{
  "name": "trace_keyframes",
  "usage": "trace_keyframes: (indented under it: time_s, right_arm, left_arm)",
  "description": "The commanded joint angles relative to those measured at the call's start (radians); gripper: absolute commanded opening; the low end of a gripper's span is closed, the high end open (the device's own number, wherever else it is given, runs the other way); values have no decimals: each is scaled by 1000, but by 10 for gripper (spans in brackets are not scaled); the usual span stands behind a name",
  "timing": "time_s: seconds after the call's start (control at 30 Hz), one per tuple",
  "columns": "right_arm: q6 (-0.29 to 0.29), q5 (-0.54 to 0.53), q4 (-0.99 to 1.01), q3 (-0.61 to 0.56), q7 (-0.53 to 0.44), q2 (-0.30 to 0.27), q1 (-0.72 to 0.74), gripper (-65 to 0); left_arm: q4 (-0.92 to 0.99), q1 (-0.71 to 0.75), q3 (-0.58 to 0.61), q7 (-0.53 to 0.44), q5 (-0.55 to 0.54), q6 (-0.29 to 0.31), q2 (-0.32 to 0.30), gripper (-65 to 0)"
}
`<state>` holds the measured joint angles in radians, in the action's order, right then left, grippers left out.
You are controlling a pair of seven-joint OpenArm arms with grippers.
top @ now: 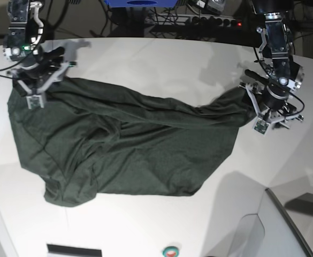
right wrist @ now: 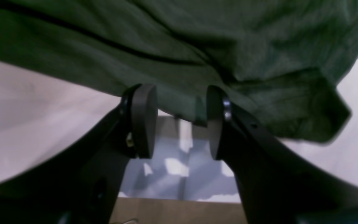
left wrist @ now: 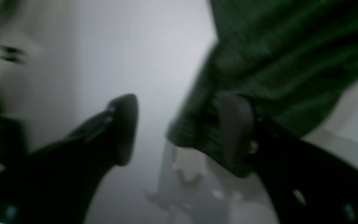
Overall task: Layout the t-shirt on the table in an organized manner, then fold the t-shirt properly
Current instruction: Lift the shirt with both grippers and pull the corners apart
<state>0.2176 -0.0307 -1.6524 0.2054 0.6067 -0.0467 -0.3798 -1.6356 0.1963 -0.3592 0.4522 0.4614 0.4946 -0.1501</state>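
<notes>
The t-shirt (top: 119, 155) lies spread across the middle of the white table (top: 161, 59), dark green, wrinkled, w/ a long fold ridge running from upper left toward the right. Its widest part is at the left and front; it narrows to a bunched strip at the far right.

Left gripper (top: 264, 110), on the right side of the base view, sits right at that narrow end of the cloth. In the left wrist view its jaws stand wide apart w/ a clear gap of bare table between the pads; the green fabric drapes against and behind one finger (left wrist: 236, 130) only, not pinched between both. That view is blurred, so finer contact can't be told.

Right gripper (top: 38, 85), on the left side of the base view, is over the shirt's upper left corner. In the right wrist view its jaws are partly apart, and the shirt's edge hangs just at the fingertips (right wrist: 144, 118), w/ a small bit of hem dipping into the gap. Can't tell whether the cloth is actually clamped or only lying against the pads.

A red-and-green round button (top: 170, 250) sits at the table's front edge.
</notes>
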Motion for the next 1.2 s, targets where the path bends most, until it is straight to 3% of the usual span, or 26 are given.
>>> trace_keyframes:
  time_s: [0.0, 0.1, 0.27, 0.53, 0.67, 0.83, 1.0, 1.1, 1.17]
  right_arm:
    - [-5, -4, -2, 21, -51, -8, 5, -408]
    - [-5, -4, 34, 53, -113, -8, 6, -408]
    - [-5, -4, 157, 98, -118, -38, 69, -408]
    - [-5, -4, 304, 223, -135, -132, 112, -408]
    - [-5, -4, 332, 233, -166, -161, 110, -408]
    - [-5, -1, 355, 274, -164, -166, 127, -408]
    - [-5, -4, 427, 306, -169, -215, 149, -408]
    - [-2, -4, 386, 308, -204, -210, 138, -408]
    - [30, -5, 338, 309, -219, -189, 114, -408]
  left_arm:
    - [-47, 19, -4, -14, -14, -10, -6, -201]
    - [-116, 96, -7, -14, -112, -10, -13, -202]
    - [-107, 234, -33, -20, -326, -10, -16, -237]
    - [-18, 322, -25, -23, -370, -10, -93, -650]
    - [5, 340, -19, -23, -373, -10, -87, -650]
    - [50, 342, -14, -23, -507, 71, -82, -650]
    - [97, 342, -18, -23, -553, 77, -79, -650]
    - [104, 342, -18, -23, -597, 78, -59, -650]
    - [102, 342, -19, -23, -689, 78, -55, -650]
